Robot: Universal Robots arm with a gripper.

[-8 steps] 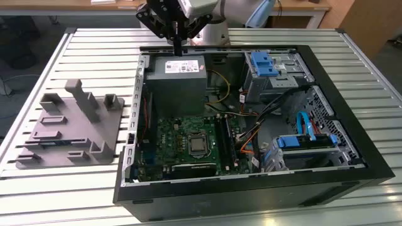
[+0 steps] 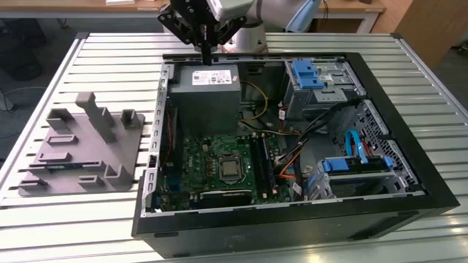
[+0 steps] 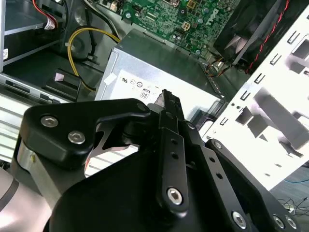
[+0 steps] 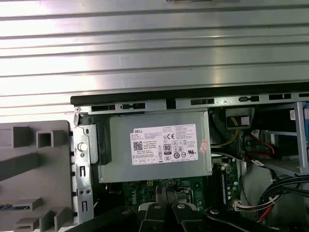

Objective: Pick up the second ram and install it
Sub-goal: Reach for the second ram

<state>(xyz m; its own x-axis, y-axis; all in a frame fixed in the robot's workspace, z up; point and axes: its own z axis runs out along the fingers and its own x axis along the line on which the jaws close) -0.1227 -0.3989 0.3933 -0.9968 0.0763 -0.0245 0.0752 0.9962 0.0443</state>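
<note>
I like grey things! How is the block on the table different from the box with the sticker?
The block lies on the table outside the case; the box sits inside it. The block has upright posts; the box is flat-topped. Both are grey.

We find bright, even light from overhead in the exterior view, and the slatted metal table [image 2: 58,219] shines pale with streaks of glare. Inside the computer case [image 2: 292,230] it is dimmer, and the walls shade the green circuit board [image 2: 205,159]. In the first wrist view the slats bleach almost to white. In the second wrist view the black gripper [image 3: 166,99] carries soft highlights, and the pale metal panel [image 3: 282,53] looks washed out.
</note>
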